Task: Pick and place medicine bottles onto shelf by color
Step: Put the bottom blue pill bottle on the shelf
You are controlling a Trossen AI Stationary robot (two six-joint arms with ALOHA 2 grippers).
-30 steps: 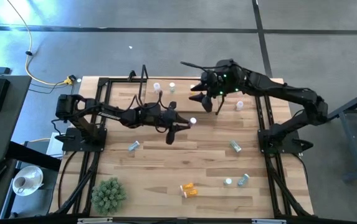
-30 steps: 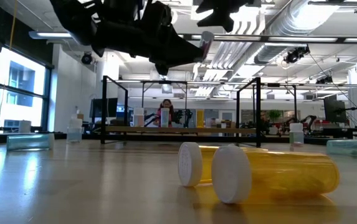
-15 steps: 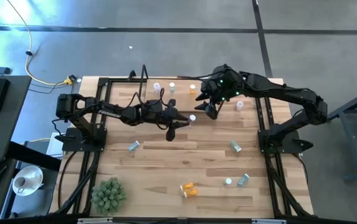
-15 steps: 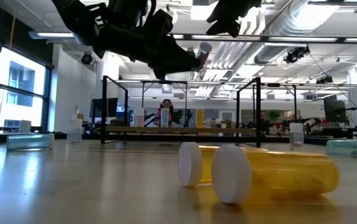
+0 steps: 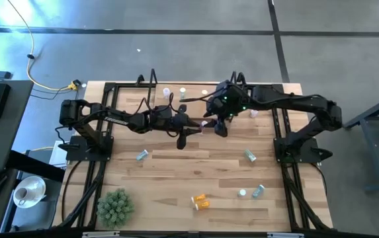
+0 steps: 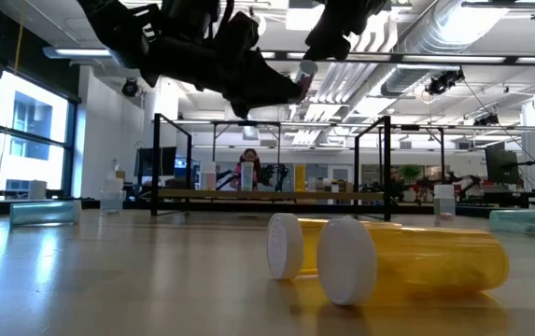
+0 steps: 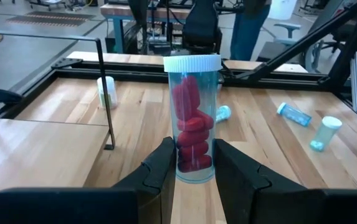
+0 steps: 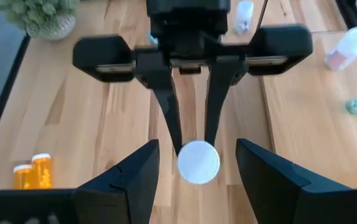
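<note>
Holding bottle (image 7: 192,118) — left gripper (image 7: 191,163) | right gripper (image 8: 197,163) spread — flanking cap

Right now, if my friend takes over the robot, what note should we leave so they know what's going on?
Left gripper: shut on a clear bottle of red pills, held upright in the air above the table's middle.
Right gripper: open, fingers either side of that bottle's white cap, not gripping yet. Looks like a handover.
Shelf: a few bottles already stand on it.
Left to do: two orange bottles lie at the table's near edge; several teal ones, such as the teal bottle, lie scattered on the tabletop.
</note>
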